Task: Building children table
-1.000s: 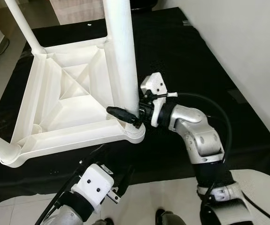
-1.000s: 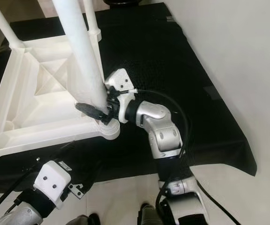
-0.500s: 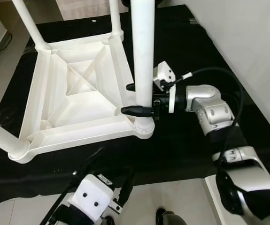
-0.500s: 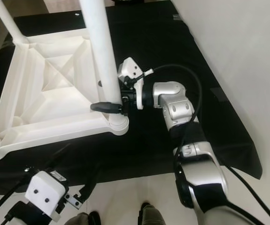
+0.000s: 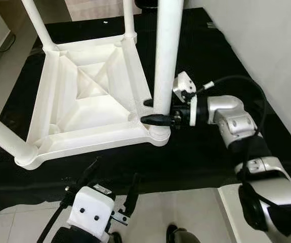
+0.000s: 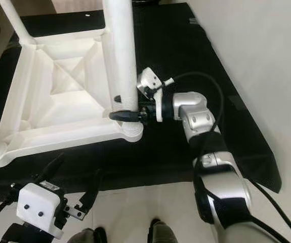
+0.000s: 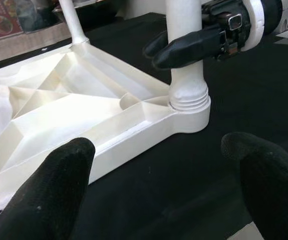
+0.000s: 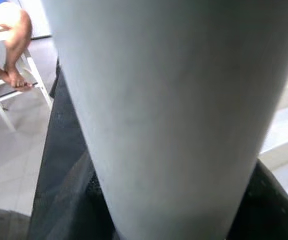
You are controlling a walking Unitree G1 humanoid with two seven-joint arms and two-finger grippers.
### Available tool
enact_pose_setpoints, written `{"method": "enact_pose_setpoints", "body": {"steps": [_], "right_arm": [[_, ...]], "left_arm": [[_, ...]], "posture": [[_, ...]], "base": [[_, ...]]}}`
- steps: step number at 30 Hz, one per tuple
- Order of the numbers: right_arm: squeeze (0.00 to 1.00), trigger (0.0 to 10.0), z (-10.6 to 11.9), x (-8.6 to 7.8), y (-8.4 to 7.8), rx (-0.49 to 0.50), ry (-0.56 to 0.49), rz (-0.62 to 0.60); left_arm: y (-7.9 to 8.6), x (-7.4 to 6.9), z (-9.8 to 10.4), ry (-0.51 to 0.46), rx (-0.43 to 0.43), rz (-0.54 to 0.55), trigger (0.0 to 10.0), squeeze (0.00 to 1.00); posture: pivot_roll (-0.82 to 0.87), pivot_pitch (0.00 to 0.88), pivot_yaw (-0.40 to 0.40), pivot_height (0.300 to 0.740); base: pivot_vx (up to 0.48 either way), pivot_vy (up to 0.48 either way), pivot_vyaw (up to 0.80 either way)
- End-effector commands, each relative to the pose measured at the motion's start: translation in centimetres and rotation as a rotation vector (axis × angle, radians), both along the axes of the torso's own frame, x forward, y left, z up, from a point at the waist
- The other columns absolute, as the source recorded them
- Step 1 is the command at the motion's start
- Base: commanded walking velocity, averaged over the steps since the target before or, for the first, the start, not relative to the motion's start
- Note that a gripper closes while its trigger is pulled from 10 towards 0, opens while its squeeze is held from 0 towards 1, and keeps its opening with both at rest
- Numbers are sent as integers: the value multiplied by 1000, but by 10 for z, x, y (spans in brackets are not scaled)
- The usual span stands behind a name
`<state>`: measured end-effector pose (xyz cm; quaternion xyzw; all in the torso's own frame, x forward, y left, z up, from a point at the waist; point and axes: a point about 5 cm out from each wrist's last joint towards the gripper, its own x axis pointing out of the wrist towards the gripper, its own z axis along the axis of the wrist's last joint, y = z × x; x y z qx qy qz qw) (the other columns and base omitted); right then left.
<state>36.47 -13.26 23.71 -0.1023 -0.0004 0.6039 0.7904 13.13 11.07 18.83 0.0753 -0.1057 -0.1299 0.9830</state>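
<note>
One white table (image 5: 84,109) lies upside down on a black mat (image 5: 201,152). I count four legs standing up from its corners: near-left (image 5: 3,139), far-left (image 5: 36,23), far-right (image 5: 129,17), and near-right leg (image 5: 166,55), the one I am working on.

Two grippers in view. Right gripper (image 5: 153,111) reaches in from the right, its two black fingers (image 6: 124,115) either side of the near-right leg just above the threaded socket (image 7: 188,97); it holds that leg, closed around it. In the right wrist view the leg (image 8: 159,115) is pressed close to the lens. Left gripper (image 7: 159,180) hovers low over the mat's near edge, fingers (image 7: 48,185) spread wide, holding nothing, pointing at the socket corner but well apart from it.

One person sits in the background, bare legs (image 8: 11,40) on a white stool.

Against a second ago: the near-right leg was tilted toward the table centre, now it stands nearly upright in its socket. Right arm has stretched further out, gripper now nearly level. Camera has shifted too, so the table's apparent drift is not a move. Left gripper has stayed low and spread.
</note>
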Motion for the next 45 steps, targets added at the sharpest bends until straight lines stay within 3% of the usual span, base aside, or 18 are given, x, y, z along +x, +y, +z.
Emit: {"method": "enact_pose_setpoints", "body": {"steps": [1,7,9,10,11,12,14,20,21,22,23,25,29,30,38,39,40,45], "right_arm": [[0,0,-12,-3,-13,71,52,-86],[0,0,-25,-9,-18,123,57,-259],[0,0,-49,-32,-3,121,31,-748],[0,0,-49,-32,-3,121,31,-748],[0,0,-56,-58,18,108,20,-829],[0,0,-56,-58,18,108,20,-829],[0,0,-58,-87,51,158,57,-806],[0,0,-56,-83,64,189,64,-712],[0,6471,-52,-79,67,205,61,-664],[0,6471,-52,-79,67,205,61,-664],[0,10000,-47,-77,71,210,62,-565],[0,10000,-39,-75,74,204,58,-441],[39,10000,-26,-67,67,207,61,-393],[1000,10000,-23,-62,62,198,58,-401],[1000,10000,-5,-26,28,101,-21,-200],[580,10000,-1,-19,22,78,-46,-174],[0,10000,3,-15,19,73,-39,-121],[0,10000,11,-13,17,31,-7,58]], "left_arm": [[0,-3,-1,15,-22,13,10000,0],[0,-3,-2,23,-48,25,10000,0],[-1,-3,-5,50,-86,5,10000,0],[-1,-3,-5,50,-86,5,10000,0],[-3,-2,-8,70,-111,-31,10000,0],[-3,-2,-8,70,-111,-31,10000,0],[-7,0,-11,100,-152,-97,10000,0],[-9,0,-13,113,-172,-140,10000,0],[-10,1,-14,116,-183,-153,10000,0],[-10,1,-14,116,-183,-153,10000,0],[-11,2,-14,118,-191,-168,10000,0],[-12,2,-14,120,-202,-186,10000,0],[-13,3,-14,123,-208,-203,10000,0],[-13,3,-14,123,-209,-206,10000,0],[-13,4,-13,110,-195,-198,10000,0],[-14,4,-13,107,-192,-198,10000,0],[-14,4,-13,106,-191,-199,10000,0],[-14,3,-12,104,-187,-200,10000,0]], "posture": [[16,221,-2,740],[13,224,-16,740],[-6,227,-12,740],[-6,227,-12,740],[-4,227,-1,740],[-4,227,-1,740],[-6,216,7,740],[-5,212,2,740],[-8,213,-4,740],[-8,213,-4,740],[-10,214,-7,740],[-10,214,-7,740],[-9,211,-8,740],[-7,209,-9,740],[13,206,-17,740],[18,205,-21,740],[22,205,-22,740],[35,206,-21,740]], "base": [[0,0,0],[0,0,0],[0,0,0],[0,0,0],[0,0,0],[0,0,0],[0,0,0],[0,0,0],[0,0,0],[0,0,0],[0,0,0],[0,0,0],[0,0,0],[0,0,0],[0,0,0],[0,0,0],[0,0,0],[0,0,0]]}}
